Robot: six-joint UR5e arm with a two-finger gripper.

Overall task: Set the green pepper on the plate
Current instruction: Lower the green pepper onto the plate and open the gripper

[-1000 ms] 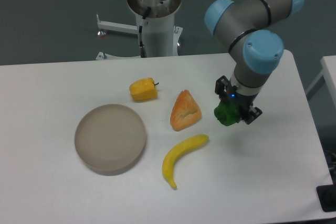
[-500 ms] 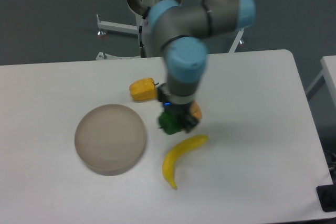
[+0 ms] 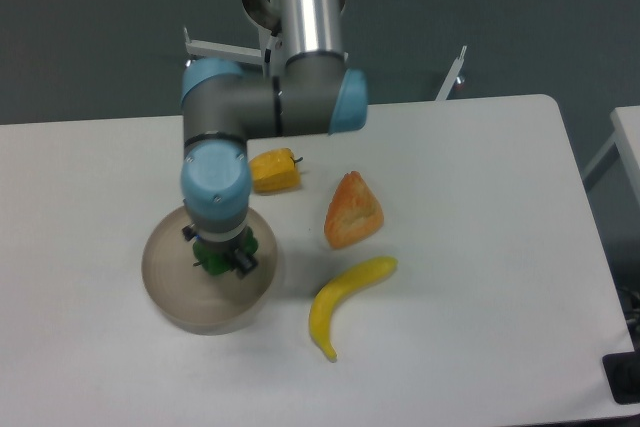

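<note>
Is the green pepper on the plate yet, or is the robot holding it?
Held: the hand grips the green pepper over the plate; whether it touches the plate, cannot tell.

Gripper (image 3: pixel 221 259) sits over the plate (image 3: pixel 165 287), jaws closed on the green pepper (image 3: pixel 216 249), only bits of green visible under the wrist. Can't tell if pepper touches plate. Yellow pepper (image 3: pixel 275 171) just behind plate, partly hidden by arm. Orange wedge (image 3: pixel 353 212) to the right; banana (image 3: pixel 343 300) in front of it, near plate's right edge. All on white table (image 3: pixel 480 287).

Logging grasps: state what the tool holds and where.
The tool holds the green pepper by its sides, over the plate; exact contact is hidden.
</note>
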